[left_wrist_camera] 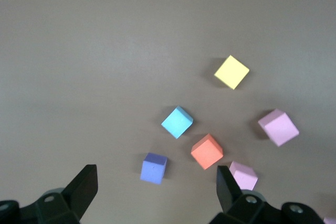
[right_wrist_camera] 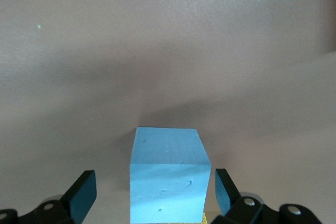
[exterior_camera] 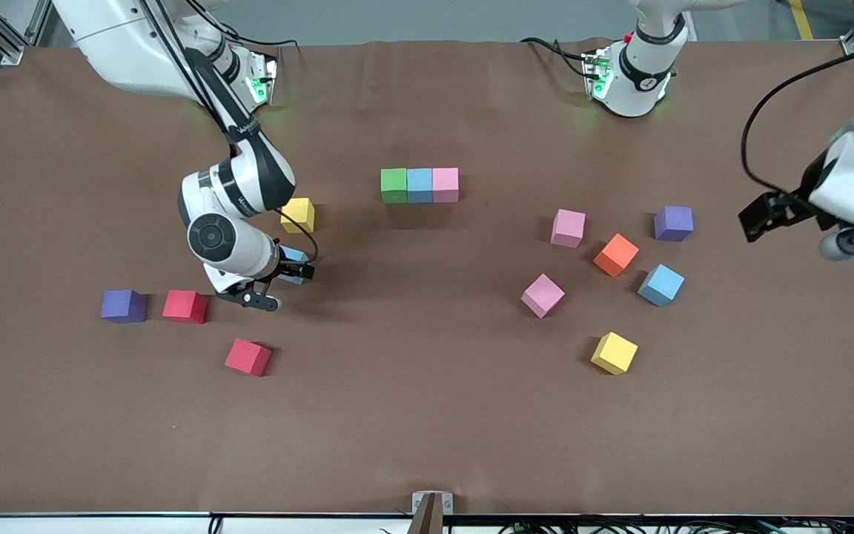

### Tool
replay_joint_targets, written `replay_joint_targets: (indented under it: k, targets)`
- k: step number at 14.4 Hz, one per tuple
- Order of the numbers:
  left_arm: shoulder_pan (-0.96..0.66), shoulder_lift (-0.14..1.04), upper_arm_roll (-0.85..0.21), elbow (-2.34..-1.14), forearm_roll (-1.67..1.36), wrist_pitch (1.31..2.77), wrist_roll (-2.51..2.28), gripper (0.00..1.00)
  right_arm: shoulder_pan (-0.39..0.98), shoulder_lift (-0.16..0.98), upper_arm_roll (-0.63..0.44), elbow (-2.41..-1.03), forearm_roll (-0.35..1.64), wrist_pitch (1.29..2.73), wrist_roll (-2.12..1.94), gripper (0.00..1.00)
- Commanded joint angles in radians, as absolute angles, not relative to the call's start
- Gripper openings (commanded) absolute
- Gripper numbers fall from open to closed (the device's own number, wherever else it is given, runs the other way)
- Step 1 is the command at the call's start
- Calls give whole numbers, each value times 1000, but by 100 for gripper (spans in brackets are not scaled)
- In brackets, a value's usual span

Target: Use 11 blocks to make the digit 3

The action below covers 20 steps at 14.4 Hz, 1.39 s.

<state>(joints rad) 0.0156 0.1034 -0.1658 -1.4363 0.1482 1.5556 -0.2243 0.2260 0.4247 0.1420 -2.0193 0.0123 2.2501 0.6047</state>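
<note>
A green block (exterior_camera: 394,185), a light blue block (exterior_camera: 419,185) and a pink block (exterior_camera: 445,185) stand touching in a row mid-table. My right gripper (exterior_camera: 284,284) (right_wrist_camera: 152,195) is open and low around another light blue block (exterior_camera: 294,257) (right_wrist_camera: 168,177), with a gap on each side. A yellow block (exterior_camera: 298,214) sits beside it, and two red blocks (exterior_camera: 184,305) (exterior_camera: 247,357) lie nearer the camera. My left gripper (exterior_camera: 764,215) (left_wrist_camera: 157,187) hangs open and empty over the left arm's end, where loose blocks lie: pink (exterior_camera: 568,228), pink (exterior_camera: 543,295), orange (exterior_camera: 616,254), light blue (exterior_camera: 660,285), yellow (exterior_camera: 614,353).
One purple cube (exterior_camera: 123,305) sits beside the red block toward the right arm's end. Another purple cube (exterior_camera: 673,223) (left_wrist_camera: 154,168) lies among the loose blocks toward the left arm's end. The brown table (exterior_camera: 427,415) has an open stretch near the camera.
</note>
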Motion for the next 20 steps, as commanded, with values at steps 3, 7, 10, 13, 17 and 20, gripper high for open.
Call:
replay_joint_targets:
  k: [3, 7, 10, 13, 17, 20]
  targets:
    - [-32, -9, -57, -1506, 29, 1516, -54, 100, 213, 407, 152, -2065, -9, 2255, 598, 100]
    - [-34, -6, -63, -1502, 34, 1525, -57, 100, 215, 410, 153, -2080, -6, 2260, 601, 100]
    - [-29, -15, -66, -1505, 32, 1519, -55, 100, 215, 414, 152, -2079, 17, 2266, 601, 99]
    - [-29, -20, -66, -1503, 29, 1516, -57, 100, 219, 419, 153, -2079, 18, 2272, 601, 89]
    - [-29, -17, -64, -1505, 29, 1516, -58, 100, 224, 431, 153, -2075, 20, 2283, 603, 83]
    - [-29, -9, -64, -1502, 28, 1522, -60, 100, 224, 439, 152, -2072, 20, 2283, 603, 80]
